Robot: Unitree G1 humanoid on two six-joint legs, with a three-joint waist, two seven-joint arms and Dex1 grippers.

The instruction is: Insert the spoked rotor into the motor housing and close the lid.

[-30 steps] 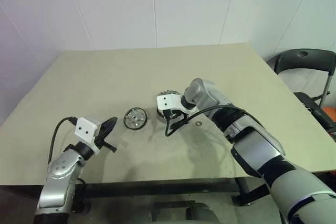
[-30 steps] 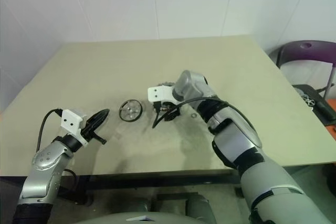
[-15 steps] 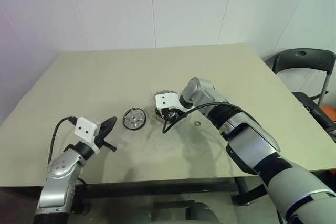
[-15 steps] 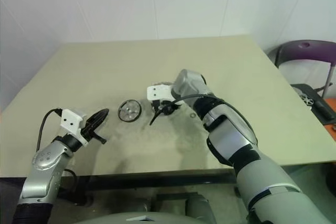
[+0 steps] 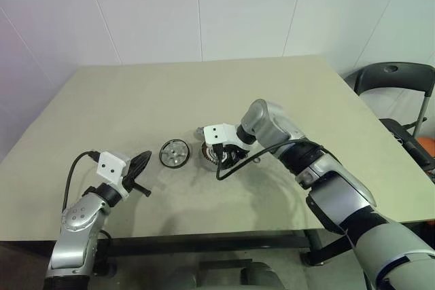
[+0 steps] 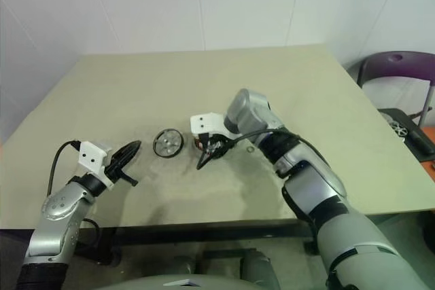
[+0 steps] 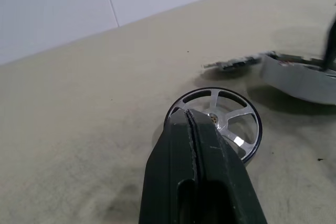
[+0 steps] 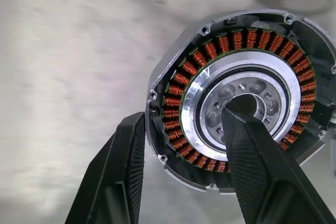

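Right gripper (image 8: 184, 177): pointing steeply down over the housing (image 8: 239, 100), jaws part-open. One finger (image 8: 113, 177) sits just outside the housing's rim, the other (image 8: 257, 166) reaches over the windings to the silvery centre, so they straddle one wall. Likely a pinch grip to steady or shift the housing; firm contact cannot be told.

Housing: mid-table (image 5: 109, 100), winding side up and open, ready to take the rotor.

Rotor (image 5: 175, 152): flat on the table just left of the housing, apart from it, untouched.

Left gripper (image 7: 195, 182): fingers pressed together, empty, held level near the table's near-left edge, aimed at the rotor, seemingly waiting its turn.

Lid: a notched grey edge (image 7: 231, 64) beyond the rotor may be it; blurred.

Washer (image 5: 257, 160): small ring, right of the housing.
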